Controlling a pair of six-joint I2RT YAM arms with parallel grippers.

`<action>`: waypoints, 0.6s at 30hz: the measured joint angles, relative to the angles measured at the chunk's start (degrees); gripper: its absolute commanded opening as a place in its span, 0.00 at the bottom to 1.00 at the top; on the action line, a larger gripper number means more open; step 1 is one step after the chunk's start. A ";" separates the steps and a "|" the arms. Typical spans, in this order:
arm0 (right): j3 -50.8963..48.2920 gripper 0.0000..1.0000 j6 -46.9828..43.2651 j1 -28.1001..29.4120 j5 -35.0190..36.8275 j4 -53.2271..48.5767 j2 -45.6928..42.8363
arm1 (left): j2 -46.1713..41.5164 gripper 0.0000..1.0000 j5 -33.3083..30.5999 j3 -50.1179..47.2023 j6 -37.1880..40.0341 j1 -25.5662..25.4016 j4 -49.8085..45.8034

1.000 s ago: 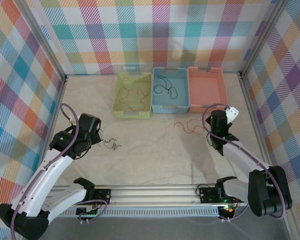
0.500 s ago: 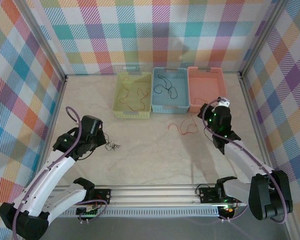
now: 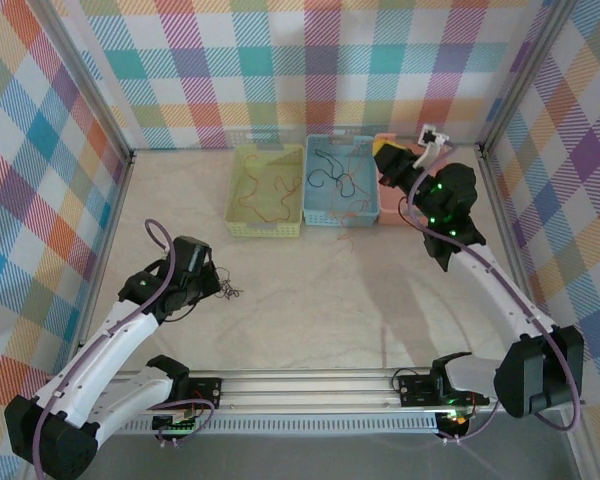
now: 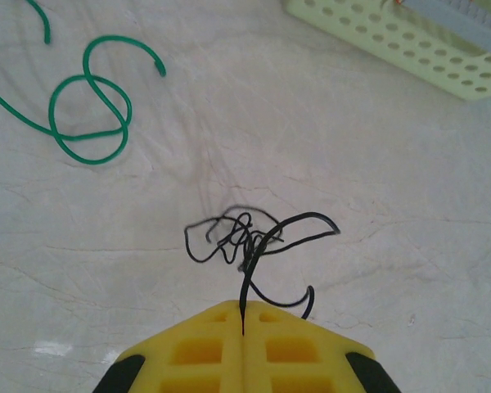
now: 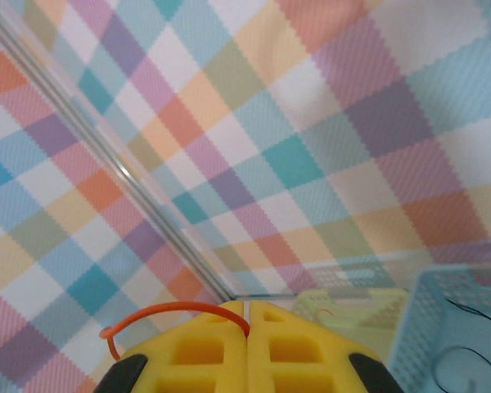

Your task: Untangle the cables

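Left gripper [image 4: 242, 306]: jaws pinching thin tangled black wire [image 4: 244, 237] on pale surface [image 4: 393, 205]. Right gripper [image 5: 245, 306]: jaws pinching thin orange wire [image 5: 176, 307], aloft.

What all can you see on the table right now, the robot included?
Baskets: three in a far row; yellow-green basket, blue basket, pink basket partly behind the right arm.
Red cables: count unclear, in the yellow-green basket.
Black cables: count unclear, in the blue basket.
Black cable: one, tangled, on the table.
Green cable: one, looped, on the table near it.
Orange cable: one, lifted, seems to trail into the blue basket.
Table: one, pale marbled.
Walls: plaid, on three sides.
Left gripper: yellow, shut on the black cable.
Right gripper: yellow, shut on the orange cable.
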 measured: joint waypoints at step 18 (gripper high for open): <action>29.05 0.00 9.31 5.01 -3.67 6.69 23.54 | 0.48 0.00 2.49 -3.72 0.04 0.00 6.60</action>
